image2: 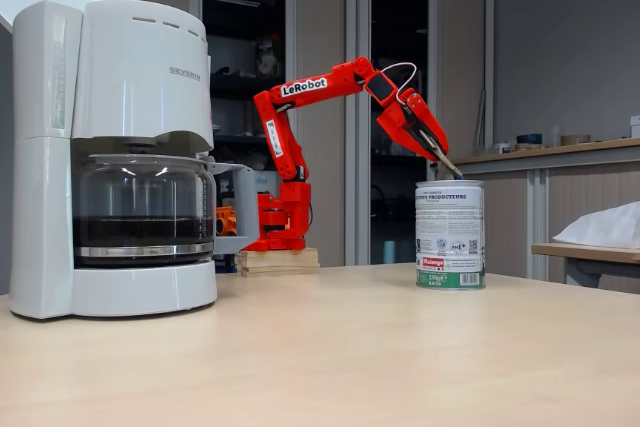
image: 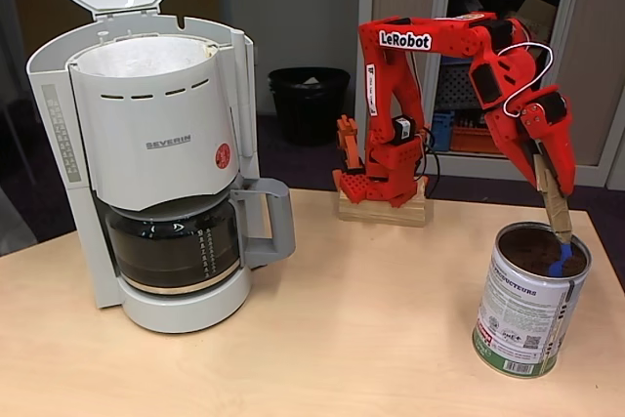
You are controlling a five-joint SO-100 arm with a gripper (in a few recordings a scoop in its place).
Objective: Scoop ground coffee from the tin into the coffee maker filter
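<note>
Your ground coffee (image: 535, 249) sits dark brown inside the open tin (image: 527, 306), which stands on the worktop (image: 342, 339) at the right in both fixed views. The jaws (image: 555, 204) are above the tin's rim, clenched on a scoop with a blue tip (image: 561, 263). The coffee maker filter (image: 146, 56) stands well apart at the left, lid up.

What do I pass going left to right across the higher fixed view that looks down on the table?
SEVERIN coffee maker with its paper filter → glass carafe's grey handle → black waste bin → red arm's base → coffee tin.
</note>
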